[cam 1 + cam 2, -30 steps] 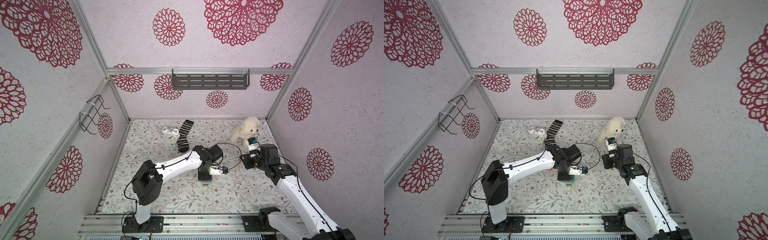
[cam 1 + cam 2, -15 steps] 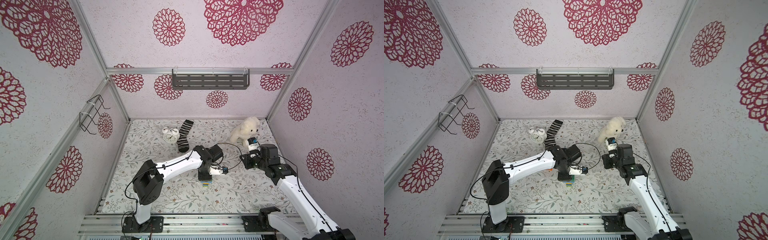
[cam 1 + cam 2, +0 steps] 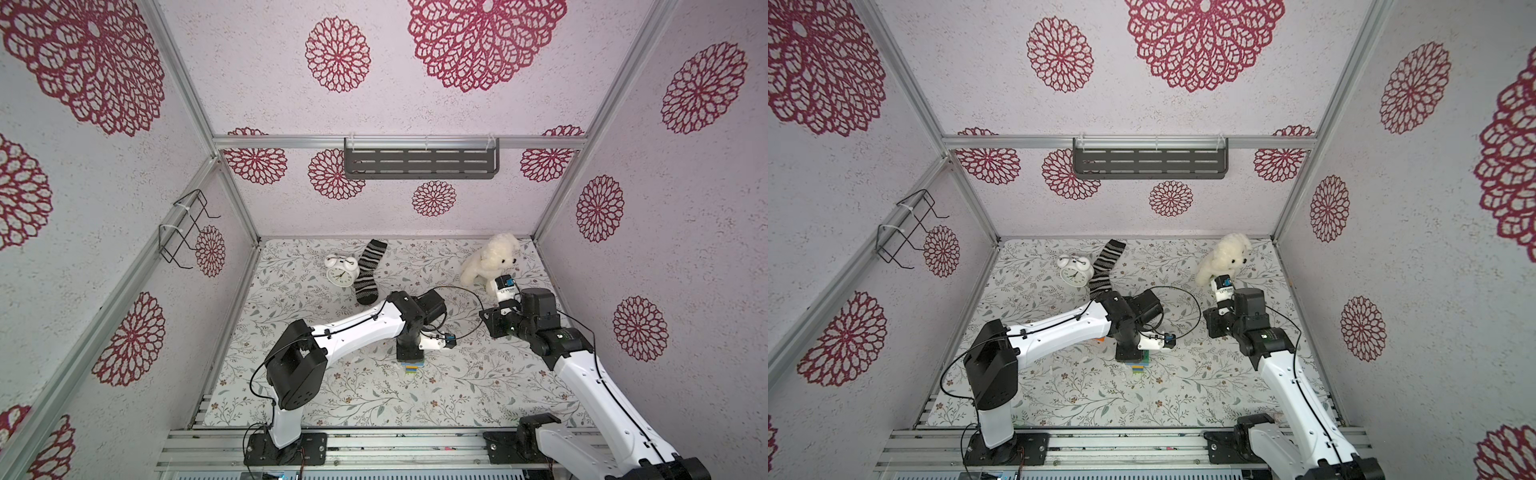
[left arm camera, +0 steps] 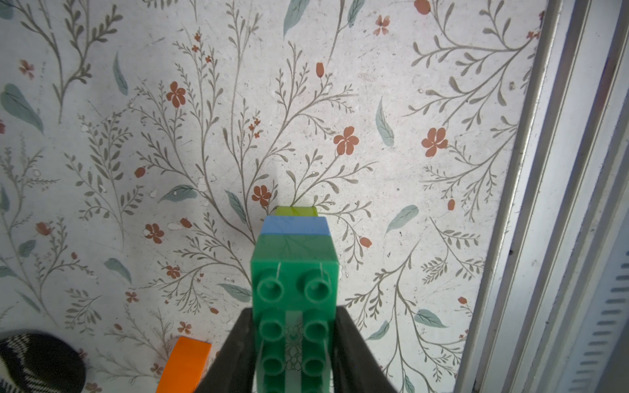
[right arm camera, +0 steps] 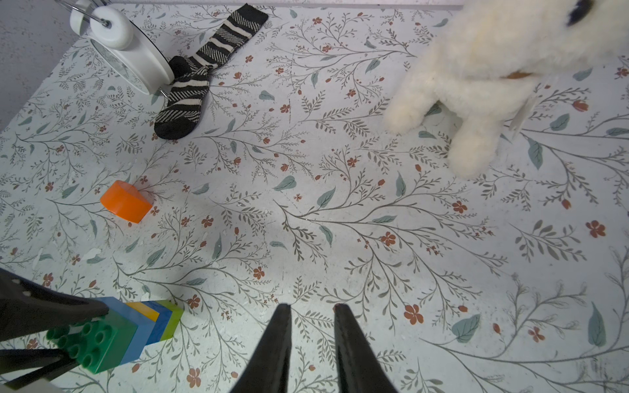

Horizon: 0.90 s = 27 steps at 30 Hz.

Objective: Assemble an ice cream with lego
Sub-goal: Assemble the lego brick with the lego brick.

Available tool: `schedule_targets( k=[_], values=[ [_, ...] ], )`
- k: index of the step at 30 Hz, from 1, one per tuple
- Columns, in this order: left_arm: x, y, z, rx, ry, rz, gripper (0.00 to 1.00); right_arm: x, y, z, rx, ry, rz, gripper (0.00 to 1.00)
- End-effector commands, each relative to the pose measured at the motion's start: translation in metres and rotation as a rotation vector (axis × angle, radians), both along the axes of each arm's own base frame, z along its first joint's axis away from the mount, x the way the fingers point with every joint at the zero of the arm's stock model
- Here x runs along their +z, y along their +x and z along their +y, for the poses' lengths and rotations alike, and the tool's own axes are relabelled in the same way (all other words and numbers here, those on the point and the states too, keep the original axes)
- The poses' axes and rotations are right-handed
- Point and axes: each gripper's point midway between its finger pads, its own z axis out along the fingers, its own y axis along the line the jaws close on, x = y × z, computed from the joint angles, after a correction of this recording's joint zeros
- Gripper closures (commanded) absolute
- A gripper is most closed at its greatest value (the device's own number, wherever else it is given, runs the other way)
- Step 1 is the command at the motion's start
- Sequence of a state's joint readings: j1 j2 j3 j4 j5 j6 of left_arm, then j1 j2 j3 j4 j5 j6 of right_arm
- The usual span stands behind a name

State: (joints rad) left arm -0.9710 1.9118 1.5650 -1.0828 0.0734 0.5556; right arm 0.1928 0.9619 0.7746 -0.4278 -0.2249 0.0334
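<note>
The ice cream is a partial stack (image 5: 112, 333) standing on the floral table: dark green brick (image 4: 294, 296) on top, then light blue, yellow, blue and lime. In both top views the stack (image 3: 411, 369) (image 3: 1138, 368) stands under my left wrist. My left gripper (image 4: 294, 309) is shut on the green brick's long sides from above. The orange half-round lego (image 5: 126, 202) lies apart on the table, next to the stack (image 4: 183, 364). My right gripper (image 5: 312, 306) hovers to the right of the stack, fingers slightly apart, nothing between them.
A white alarm clock (image 3: 343, 270) and a striped sock (image 3: 368, 270) lie at the back left. A white plush bear (image 3: 492, 262) sits at the back right, close behind my right wrist. The metal front rail (image 4: 531, 204) runs near the stack.
</note>
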Motion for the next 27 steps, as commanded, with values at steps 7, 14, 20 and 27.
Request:
schedule_targets(
  k=[7, 14, 20, 27],
  values=[
    [-0.056, -0.026, 0.013, -0.016, 0.127, 0.126, 0.78, 0.000, -0.001, 0.001, 0.017, -0.001, -0.012, 0.73],
    [-0.044, -0.021, 0.010, -0.017, 0.110, 0.100, 0.73, 0.001, -0.001, 0.001, 0.019, -0.001, -0.014, 0.74],
    [-0.036, -0.018, 0.007, -0.018, 0.097, 0.086, 0.66, 0.001, -0.001, 0.001, 0.019, 0.000, -0.015, 0.74],
    [-0.029, -0.016, 0.005, -0.014, 0.087, 0.072, 0.60, 0.001, 0.000, 0.001, 0.020, -0.001, -0.014, 0.74]
  ],
)
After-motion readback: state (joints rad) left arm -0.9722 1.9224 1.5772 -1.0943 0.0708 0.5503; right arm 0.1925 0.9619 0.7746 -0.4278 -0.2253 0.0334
